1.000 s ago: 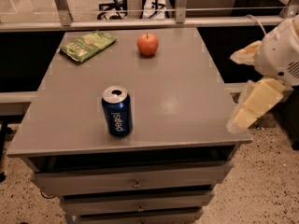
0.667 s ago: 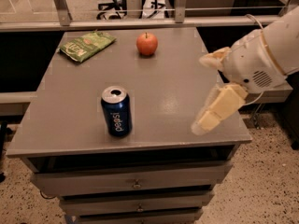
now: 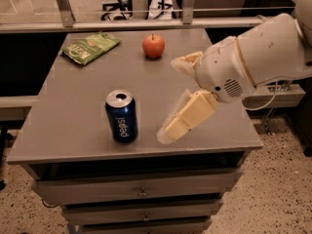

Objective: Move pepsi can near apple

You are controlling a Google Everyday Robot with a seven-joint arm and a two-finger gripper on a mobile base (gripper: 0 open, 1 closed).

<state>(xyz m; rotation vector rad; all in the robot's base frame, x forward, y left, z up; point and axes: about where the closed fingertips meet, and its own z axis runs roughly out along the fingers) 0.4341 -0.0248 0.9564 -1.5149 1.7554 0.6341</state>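
From the one camera view, looking down over the front edge of the desk (image 3: 73, 106), the pepsi can (image 3: 121, 116) is standing upright near the front, a little left of the middle, with its silver top showing and the lettering running down its side. The apple (image 3: 153, 46) is sitting well apart from it, toward the back of the desk. A flat green snack bag (image 3: 90, 48) is lying off to the apple's left.

The hand (image 3: 169, 100) is hovering over the right half of the desk, just to the right of the can and not touching it. Its two pale fingers (image 3: 187, 116) are spread wide, one high and one low, with nothing between them, so it is open and empty.

To my eye the job is only at the approach. The can is not yet gripped and is nowhere near the apple.

The next move is asking for the hand to slide leftward until the fingers are straddling the can's body, and then close on it squarely so it is not tipping. After that comes a lift and a carry toward the back. The can should be set down beside the apple without nudging the fruit and sending it rolling.
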